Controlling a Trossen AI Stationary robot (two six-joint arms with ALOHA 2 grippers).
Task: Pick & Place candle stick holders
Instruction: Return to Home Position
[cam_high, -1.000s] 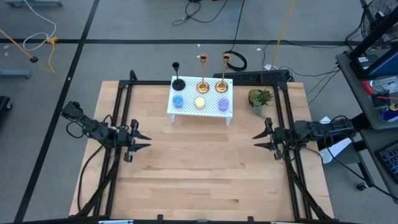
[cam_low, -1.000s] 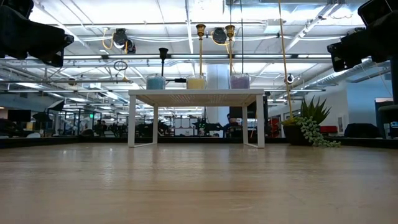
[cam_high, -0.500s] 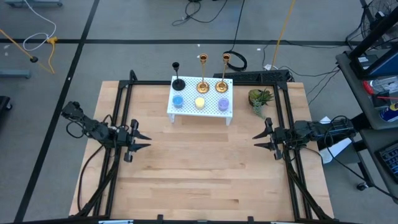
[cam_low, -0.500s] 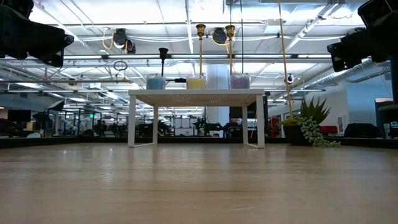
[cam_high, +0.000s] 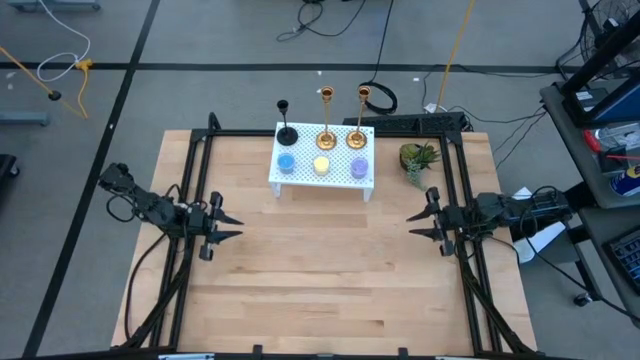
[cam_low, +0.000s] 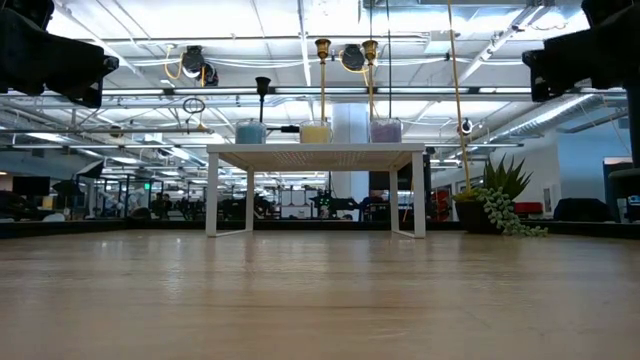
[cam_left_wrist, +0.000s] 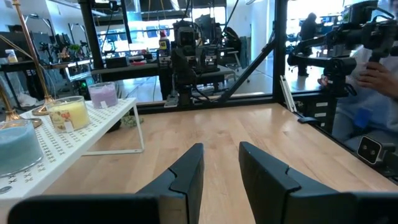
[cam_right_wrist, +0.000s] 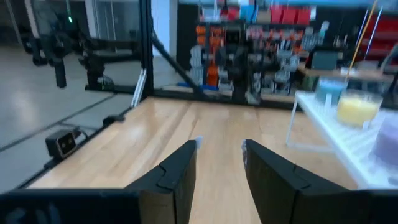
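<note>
The black candle stick holder (cam_high: 287, 131) and two gold ones (cam_high: 326, 136) (cam_high: 357, 135) stand by their round bases on the back row of a white perforated rack (cam_high: 322, 170), behind the blue, yellow and purple candles. In the low view they rise above the rack top (cam_low: 315, 150). My left gripper (cam_high: 238, 227) hovers open at the table's left, pointing right, and also shows in its wrist view (cam_left_wrist: 221, 149). My right gripper (cam_high: 410, 227) hovers open at the table's right, pointing left, and also shows in its wrist view (cam_right_wrist: 219, 144). Both are empty.
A small potted plant (cam_high: 418, 158) stands right of the rack at the far right. Black frame rails (cam_high: 200, 180) run along the table's left, right and far sides. Bare wood lies between the grippers and toward the near edge. A person's hand (cam_left_wrist: 374, 71) shows beyond the table.
My right arm has risen a little, as the low view shows. The holders and rack stand as before.
</note>
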